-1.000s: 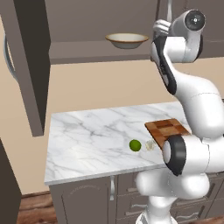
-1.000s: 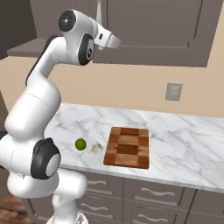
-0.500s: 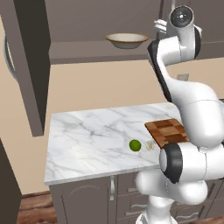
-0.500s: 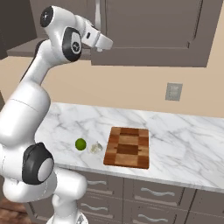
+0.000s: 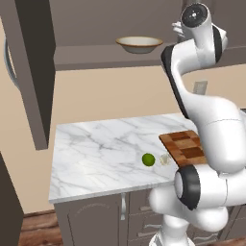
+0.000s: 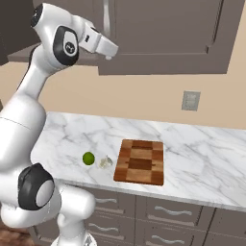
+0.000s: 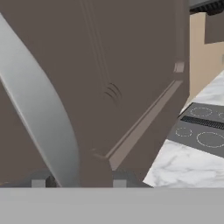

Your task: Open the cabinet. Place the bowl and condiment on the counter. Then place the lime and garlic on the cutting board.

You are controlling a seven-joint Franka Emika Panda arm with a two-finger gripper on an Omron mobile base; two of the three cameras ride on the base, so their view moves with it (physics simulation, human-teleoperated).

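Left base view shows the cabinet's (image 5: 29, 72) left door swung open, with the bowl (image 5: 139, 44) on the shelf inside. On the tabletop (image 5: 101, 153) below, the lime (image 5: 148, 159) lies just beside the garlic (image 5: 165, 160), next to the cutting board (image 5: 185, 148). Hand view has the tool (image 7: 78, 181) right up at the right door's silver handle (image 7: 39, 122); whether it grips the handle cannot be told.

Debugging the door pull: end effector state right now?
End effector: fingertips straddle the cabinet door handle; cannot tell whether it is clamped on it or open.
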